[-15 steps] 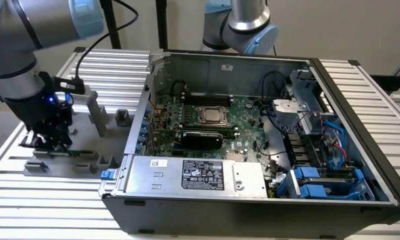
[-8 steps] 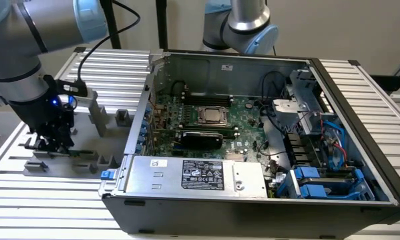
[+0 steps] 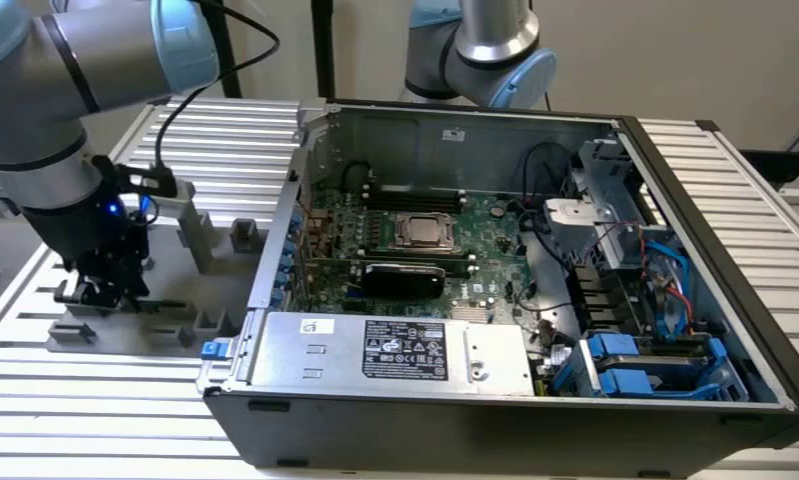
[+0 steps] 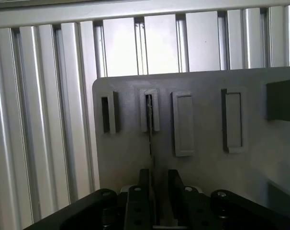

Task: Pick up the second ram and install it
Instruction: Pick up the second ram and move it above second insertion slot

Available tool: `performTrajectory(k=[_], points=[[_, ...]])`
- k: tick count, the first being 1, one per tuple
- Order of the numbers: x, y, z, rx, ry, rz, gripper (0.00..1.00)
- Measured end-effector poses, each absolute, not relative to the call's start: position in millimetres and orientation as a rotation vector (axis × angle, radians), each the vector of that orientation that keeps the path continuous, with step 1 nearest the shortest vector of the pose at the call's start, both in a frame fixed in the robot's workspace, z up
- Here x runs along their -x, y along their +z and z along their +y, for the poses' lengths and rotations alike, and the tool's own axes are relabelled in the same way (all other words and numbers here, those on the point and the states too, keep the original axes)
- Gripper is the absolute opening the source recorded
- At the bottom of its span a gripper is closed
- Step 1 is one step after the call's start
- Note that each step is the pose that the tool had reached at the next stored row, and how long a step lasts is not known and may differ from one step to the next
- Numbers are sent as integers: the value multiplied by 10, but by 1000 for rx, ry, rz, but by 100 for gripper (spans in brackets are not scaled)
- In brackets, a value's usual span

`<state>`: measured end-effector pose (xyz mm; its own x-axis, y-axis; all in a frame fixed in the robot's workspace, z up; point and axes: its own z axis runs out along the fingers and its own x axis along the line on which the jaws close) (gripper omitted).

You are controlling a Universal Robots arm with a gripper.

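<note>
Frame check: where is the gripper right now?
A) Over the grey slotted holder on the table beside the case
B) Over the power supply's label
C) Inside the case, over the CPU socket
A: the gripper hangs over the grey slotted holder, outside the open computer case, on the exterior view's left.

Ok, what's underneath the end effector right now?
Under the end effector sits the grey slotted holder, with the second ram standing edge-on in one slot. Its chip faces and seated lower edge are hidden.
</note>
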<state>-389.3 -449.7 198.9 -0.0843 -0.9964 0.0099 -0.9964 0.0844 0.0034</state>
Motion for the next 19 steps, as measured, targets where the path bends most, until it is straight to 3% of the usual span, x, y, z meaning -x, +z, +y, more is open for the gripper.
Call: performTrajectory(k=[7, 8, 19], points=[[3889, 1943, -4494, -2125, 13, -2296, 100], [3888, 1940, -4491, -2126, 14, -2294, 0], [3886, 1933, -4482, -2145, 24, -2268, 0]])
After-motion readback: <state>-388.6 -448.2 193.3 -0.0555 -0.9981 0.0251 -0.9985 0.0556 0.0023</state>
